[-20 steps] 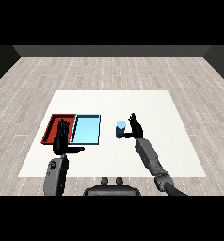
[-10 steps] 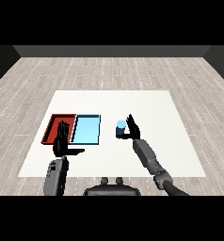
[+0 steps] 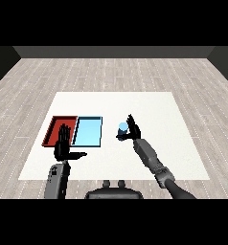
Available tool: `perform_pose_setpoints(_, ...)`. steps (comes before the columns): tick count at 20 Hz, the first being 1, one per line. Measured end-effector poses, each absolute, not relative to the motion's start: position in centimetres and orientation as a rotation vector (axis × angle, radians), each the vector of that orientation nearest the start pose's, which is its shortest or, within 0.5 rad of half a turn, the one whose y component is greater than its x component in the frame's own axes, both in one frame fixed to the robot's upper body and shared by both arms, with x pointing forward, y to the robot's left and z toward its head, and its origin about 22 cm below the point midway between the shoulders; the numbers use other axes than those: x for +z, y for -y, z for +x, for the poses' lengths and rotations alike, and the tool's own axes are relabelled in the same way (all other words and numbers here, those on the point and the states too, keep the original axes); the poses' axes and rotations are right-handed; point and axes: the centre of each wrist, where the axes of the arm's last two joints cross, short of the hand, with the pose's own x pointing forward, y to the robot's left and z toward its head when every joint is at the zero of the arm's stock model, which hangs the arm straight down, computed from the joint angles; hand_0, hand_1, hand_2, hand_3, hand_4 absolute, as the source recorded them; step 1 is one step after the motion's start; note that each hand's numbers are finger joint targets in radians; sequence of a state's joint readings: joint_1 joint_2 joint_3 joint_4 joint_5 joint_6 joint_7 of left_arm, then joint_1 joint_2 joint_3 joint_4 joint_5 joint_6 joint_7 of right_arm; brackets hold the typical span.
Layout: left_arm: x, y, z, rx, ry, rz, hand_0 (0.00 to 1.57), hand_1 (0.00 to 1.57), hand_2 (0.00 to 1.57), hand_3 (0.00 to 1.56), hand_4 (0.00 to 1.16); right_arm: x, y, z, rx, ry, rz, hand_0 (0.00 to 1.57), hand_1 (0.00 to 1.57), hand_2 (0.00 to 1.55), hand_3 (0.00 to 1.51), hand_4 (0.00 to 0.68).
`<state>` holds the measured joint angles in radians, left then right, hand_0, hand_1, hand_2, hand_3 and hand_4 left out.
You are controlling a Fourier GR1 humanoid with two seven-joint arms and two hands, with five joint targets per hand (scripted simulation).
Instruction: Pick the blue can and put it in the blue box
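Right hand at the blue can, beside the trays.

Nearest, the black left hand (image 3: 64, 146) is released, fingers straight, thumb out, over the front of the red tray. Farther, the black right hand (image 3: 132, 129) is open beside the small upright blue cylindrical can (image 3: 122, 130), right of the shallow light blue tray (image 3: 88, 132) and its neighbour, the red tray (image 3: 54, 131).

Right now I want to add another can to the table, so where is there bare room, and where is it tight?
Bare: the white table behind the red tray and light blue tray, and its right part. Tight: the strip where the right hand meets the small blue can, and the front left by the left hand.
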<state>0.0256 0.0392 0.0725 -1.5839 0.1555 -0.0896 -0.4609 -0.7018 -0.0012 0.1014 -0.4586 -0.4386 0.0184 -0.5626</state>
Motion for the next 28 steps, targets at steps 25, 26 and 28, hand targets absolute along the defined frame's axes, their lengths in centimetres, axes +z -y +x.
perform_pose_setpoints(25,0.7,-25.4,24.3,0.116,2.047,-0.099,0.00,0.00,0.00,0.00,0.00,-5.8,12.4,36.9,0.011,1.556,0.152,1.55,1.55,1.48,1.43,0.672)
perform_pose_setpoints(26,0.7,-25.5,24.5,0.116,2.042,-0.101,0.00,0.00,0.00,0.00,0.00,-5.6,12.5,37.0,0.014,1.562,0.150,1.54,1.54,1.47,1.42,0.662)
perform_pose_setpoints(28,0.4,-25.1,24.3,0.112,2.037,-0.105,0.00,0.00,0.00,0.00,0.00,-5.2,12.3,37.3,0.030,1.583,0.146,1.51,1.51,1.46,1.41,0.655)
